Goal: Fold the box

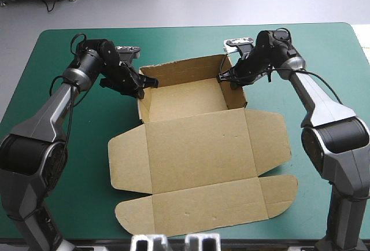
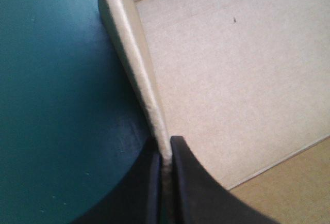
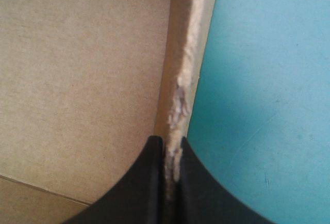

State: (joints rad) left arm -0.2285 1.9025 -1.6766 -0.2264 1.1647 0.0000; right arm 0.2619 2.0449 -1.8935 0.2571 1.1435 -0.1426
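On the teal-green cover (image 1: 324,48) the brown box (image 1: 196,147) sits mid-table as an open tray, its lid and flaps flat toward the near edge, with the left gripper (image 1: 144,83) clamped on the tray's left wall and the right gripper (image 1: 226,77) clamped on its right wall.

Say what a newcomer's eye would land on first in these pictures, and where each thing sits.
First, the brown cardboard box in the middle of the teal-green table cover: an open tray at the far end, its lid lying flat toward the near edge. Next, the two black fin-fingered grippers, the left gripper pinching the tray's left wall and the right gripper pinching its right wall.
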